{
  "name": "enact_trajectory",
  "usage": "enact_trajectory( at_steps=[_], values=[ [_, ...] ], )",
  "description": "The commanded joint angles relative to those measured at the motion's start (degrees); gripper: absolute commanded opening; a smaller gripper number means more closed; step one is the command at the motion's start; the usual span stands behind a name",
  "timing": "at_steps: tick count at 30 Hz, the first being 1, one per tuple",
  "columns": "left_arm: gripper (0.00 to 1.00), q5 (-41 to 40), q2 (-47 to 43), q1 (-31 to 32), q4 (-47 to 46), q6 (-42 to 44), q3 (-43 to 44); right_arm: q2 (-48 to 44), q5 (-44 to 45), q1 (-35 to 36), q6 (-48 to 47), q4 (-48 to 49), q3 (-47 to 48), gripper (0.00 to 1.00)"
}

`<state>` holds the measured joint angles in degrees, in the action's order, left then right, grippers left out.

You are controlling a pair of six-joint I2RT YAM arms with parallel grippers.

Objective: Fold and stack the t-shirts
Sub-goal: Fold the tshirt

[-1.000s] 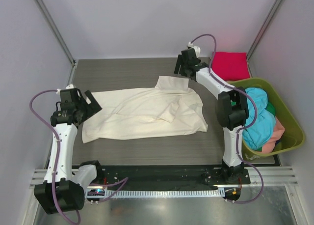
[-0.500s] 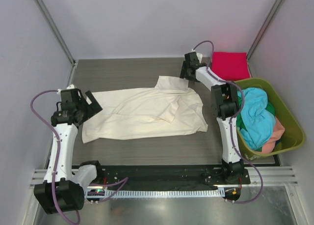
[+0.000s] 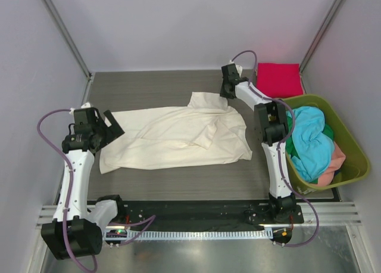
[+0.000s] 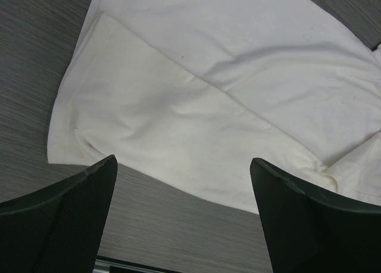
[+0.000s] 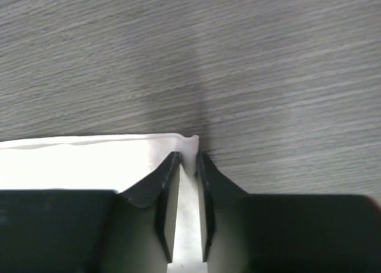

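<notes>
Over at the far edge of the cream t-shirt (image 3: 178, 136), spread flat on the counter (image 3: 149, 85), our right fingers (image 3: 227, 89) are pinched on its corner, we reckon to lift it for a fold. That arm's stretched way out and low. Meanwhile our left fingers (image 3: 112, 119) hover wide apart over the shirt's left end, probably waiting.

The cream-white t-shirt (image 3: 178, 136) lies spread on the table (image 3: 149, 88), wrinkled, its long axis running left to right. The right hand (image 3: 228, 89) pinches its far right corner. The magenta-red t-shirt (image 3: 278, 79) lies folded in a flat rectangle at the table's far right corner. The turquoise t-shirt (image 3: 309, 139), green t-shirt (image 3: 328, 131) and salmon pink t-shirt (image 3: 337, 160) are crumpled together in the basket (image 3: 358, 157), turquoise uppermost.
</notes>
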<state>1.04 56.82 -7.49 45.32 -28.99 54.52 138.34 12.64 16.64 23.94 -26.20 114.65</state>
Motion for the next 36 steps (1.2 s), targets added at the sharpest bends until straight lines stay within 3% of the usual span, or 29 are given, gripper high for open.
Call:
enact_trajectory(
  at_steps=[1,4,8,13,16,20,24,29,36],
  values=[
    [0.93,-0.60,-0.39,0.28,-0.50,1.22,-0.03,3.07,-2.80,0.41,0.67,0.09,0.22,0.22],
    [0.93,-2.97,1.18,0.28,-0.58,0.87,0.93,3.34,-4.37,0.41,0.05,0.97,0.48,0.01],
    [0.93,-5.95,7.06,0.28,-0.67,0.34,6.46,1.23,-6.22,0.41,-0.39,2.37,0.66,0.01],
    [0.91,-8.77,23.41,-0.16,3.80,0.17,19.90,-4.91,-6.58,-0.29,-1.27,2.82,-0.21,0.01],
    [0.86,-13.24,30.68,-0.68,-0.13,-0.19,24.83,-9.92,-10.96,-1.00,-0.13,3.78,-3.28,0.01],
    [0.74,-5.10,44.06,-6.91,-1.55,0.16,33.26,-15.82,-16.16,-1.00,0.84,5.54,-6.80,0.01],
    [0.73,-5.96,55.05,-7.46,-0.93,2.18,43.02,-19.59,-19.06,-1.00,1.02,5.72,-7.42,0.01],
    [0.71,-5.70,64.27,-7.46,-2.43,2.89,48.21,-21.36,-21.96,-1.00,1.63,6.15,-9.00,0.01],
    [0.62,-4.46,69.12,-7.46,-4.71,2.01,48.31,-21.98,-23.45,-1.00,2.60,8.35,-11.47,0.01]
  ],
)
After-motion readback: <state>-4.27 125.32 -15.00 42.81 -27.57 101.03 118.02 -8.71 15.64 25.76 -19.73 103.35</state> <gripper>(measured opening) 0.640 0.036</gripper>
